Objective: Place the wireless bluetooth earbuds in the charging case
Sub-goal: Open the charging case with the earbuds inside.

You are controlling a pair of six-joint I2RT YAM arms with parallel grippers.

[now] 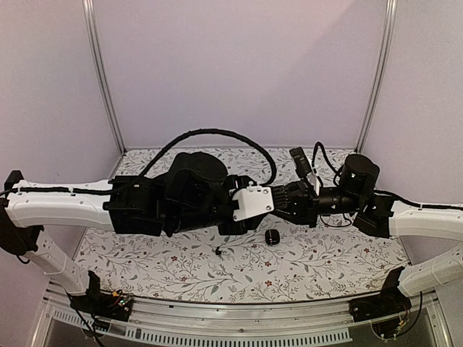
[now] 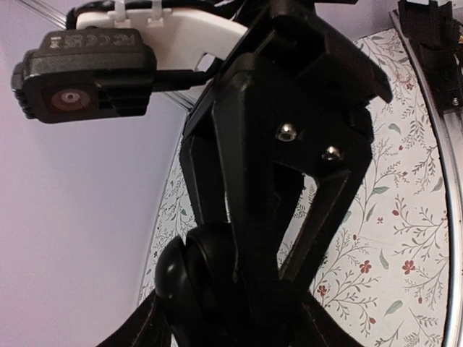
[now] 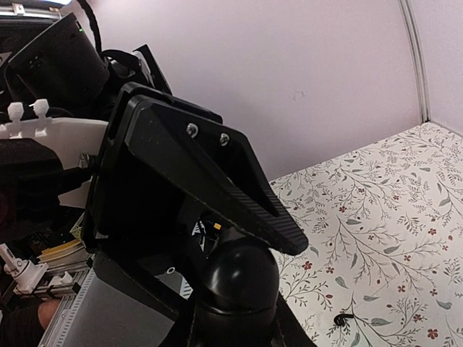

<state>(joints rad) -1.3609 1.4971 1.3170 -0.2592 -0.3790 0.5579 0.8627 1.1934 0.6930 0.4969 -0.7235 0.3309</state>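
My right claw (image 2: 253, 278) clenches the case (image 3: 239, 278); left claw's (image 2: 231, 329) grip, cannot tell. Earbud (image 3: 343, 319) on the surface (image 3: 391, 217): axis unreadable.

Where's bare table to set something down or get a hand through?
Free: flowered tablecloth front left, between the white left arm and the near metal rail; same front right, by the white right arm. Crowded: centre, where both arms meet, with a tiny black plastic earbud and a small black stubby object lying just in front.
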